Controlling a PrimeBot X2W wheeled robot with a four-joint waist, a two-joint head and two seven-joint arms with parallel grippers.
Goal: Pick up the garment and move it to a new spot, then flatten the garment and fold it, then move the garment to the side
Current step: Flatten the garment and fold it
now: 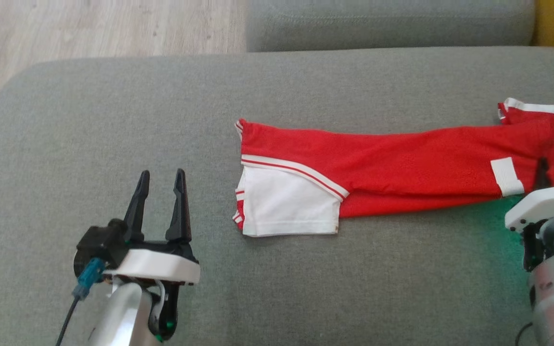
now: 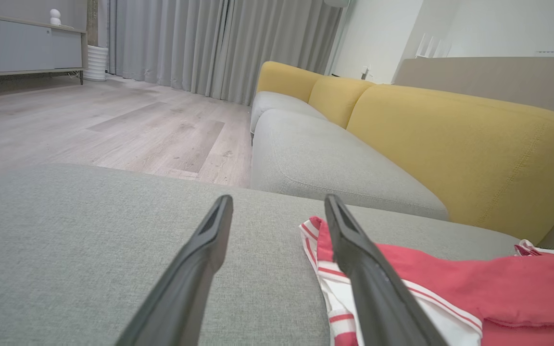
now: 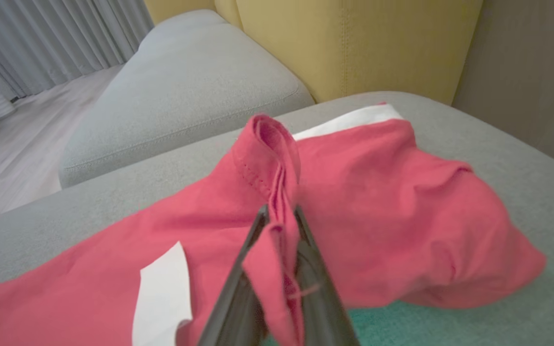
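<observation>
1. Wood floor (image 1: 89, 29) off to the L and beyond the seat, w/ grey curtains (image 2: 185, 43) at the far wall in my L wrist view.
2. Big grey seat cushion (image 1: 113, 120) right under me. It's the surface everything sits on. A second grey cushion (image 1: 387, 24) butts up behind it.
3. Yellow backrest (image 2: 474, 144) runs along behind that second cushion, off to my R.
4. Red and white shirt (image 1: 402, 163) is flat on the big cushion, stretched lengthwise from abt the middle out to the R edge of the head view.
5. Its L end: white sleeve (image 1: 286, 206) w/ red-striped trim, lying flat and folded onto the red body.
6. Its R end is bunched and lifted off the cushion into a ridge. White hem band (image 1: 546, 108) shows at the far side.
7. L gripper (image 1: 162, 174): low L in the head view, over bare cushion, fingers spread wide, nothing between them. It's near the sleeve end but apart from it.
8. R gripper (image 3: 281, 214): at the R edge, jaws pinched narrow on a fold of the shirt's red fabric, which stands up between my fingers (image 3: 238, 288).
9. Small white patch (image 1: 507, 176) on the red, just L of that grip.
</observation>
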